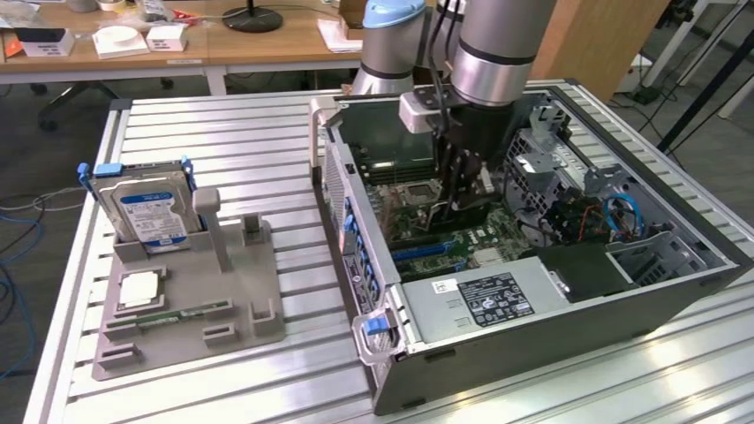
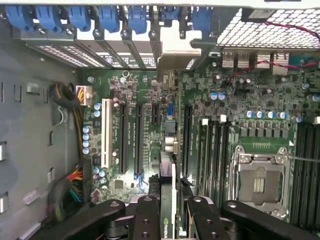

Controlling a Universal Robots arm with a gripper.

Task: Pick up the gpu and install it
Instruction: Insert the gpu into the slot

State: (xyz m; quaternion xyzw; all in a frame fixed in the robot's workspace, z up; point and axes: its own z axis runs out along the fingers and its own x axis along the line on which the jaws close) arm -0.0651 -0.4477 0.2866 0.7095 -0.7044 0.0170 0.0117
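My gripper (image 2: 170, 216): black metal fingers (image 2: 145, 217) clamped on the flat faces of the gpu.
Gpu (image 2: 166, 187): thin dark card, held edge-on over the long black slots.
Motherboard (image 2: 240, 115): green, flat, inside the open grey metal case (image 1: 566, 309).

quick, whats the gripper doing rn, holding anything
gripper: closed on the gpu, which it holds edge-on to the motherboard.
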